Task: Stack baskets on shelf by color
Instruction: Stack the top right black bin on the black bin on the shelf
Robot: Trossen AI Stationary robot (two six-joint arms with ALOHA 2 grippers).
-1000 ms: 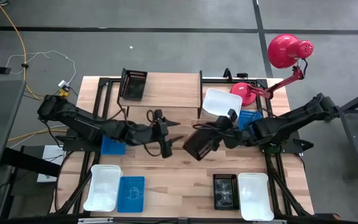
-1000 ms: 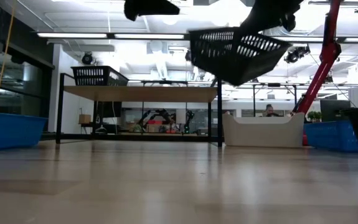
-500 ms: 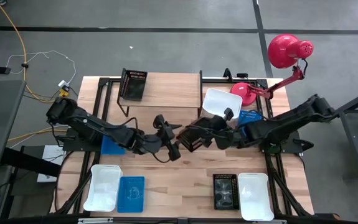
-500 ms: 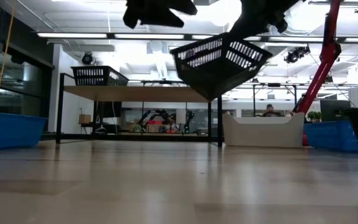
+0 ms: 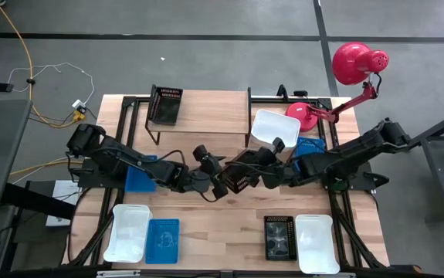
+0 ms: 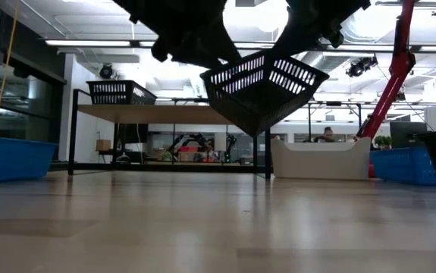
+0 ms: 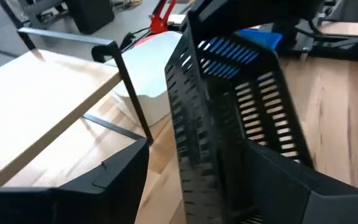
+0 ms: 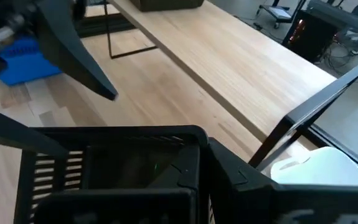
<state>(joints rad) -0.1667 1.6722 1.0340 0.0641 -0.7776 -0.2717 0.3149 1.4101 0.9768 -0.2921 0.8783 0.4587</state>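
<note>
Mid-table, black basket (image 5: 239,178) held up, tilted, by right gripper (image 5: 262,174); left gripper (image 5: 215,179) open beside it.

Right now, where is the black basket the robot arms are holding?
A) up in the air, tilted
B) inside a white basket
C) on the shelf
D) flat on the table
A: in the low view the black basket hangs tilted, clear above the table.
</note>
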